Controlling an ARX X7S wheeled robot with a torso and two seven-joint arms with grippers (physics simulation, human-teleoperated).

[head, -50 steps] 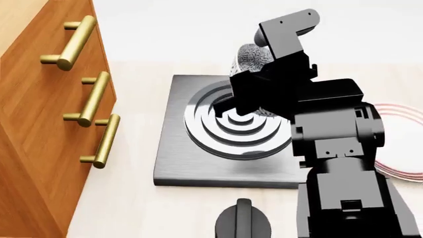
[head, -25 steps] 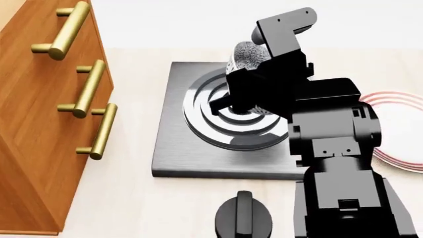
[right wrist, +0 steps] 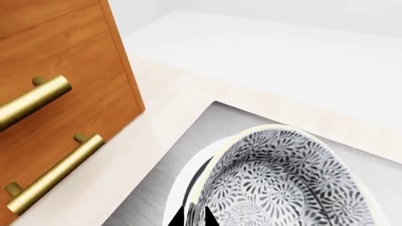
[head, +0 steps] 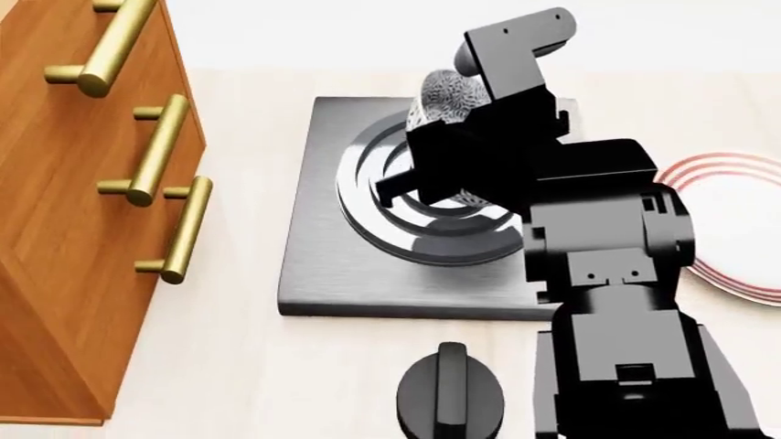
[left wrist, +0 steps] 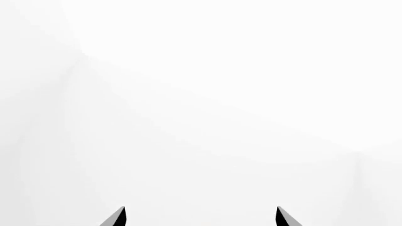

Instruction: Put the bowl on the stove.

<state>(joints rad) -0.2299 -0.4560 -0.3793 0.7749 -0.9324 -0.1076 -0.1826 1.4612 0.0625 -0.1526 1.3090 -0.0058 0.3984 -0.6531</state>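
**Bowl over the burner, ready to set down**

A pale, smooth bench (head: pixel 244 384) runs under everything, with a wooden cabinet (head: pixel 73 229) and its brass bar handles at the far left and blank white beyond. My right gripper (right wrist: pixel 191 217) is clamped on the bowl's (right wrist: pixel 283 183) rim, one slim fingertip inside and one outside, and the bowl sits tilted over the stove's (head: pixel 329 274) raised rings. I cannot tell whether its base touches them yet; my own arm hides that in the head view.

To do this well, I judge I should level the bowl, centre it on the rings, lower until it rests flat, and only then part the fingers, since glazed ceramic on ridged metal could rock or slide.

The bowl is deep and round, thick with grey-blue florals, pale at the lip. The stove is a square dark grey slab with glossy concentric rings. My left gripper (left wrist: pixel 199 217) shows two tips spread apart, holding nothing.
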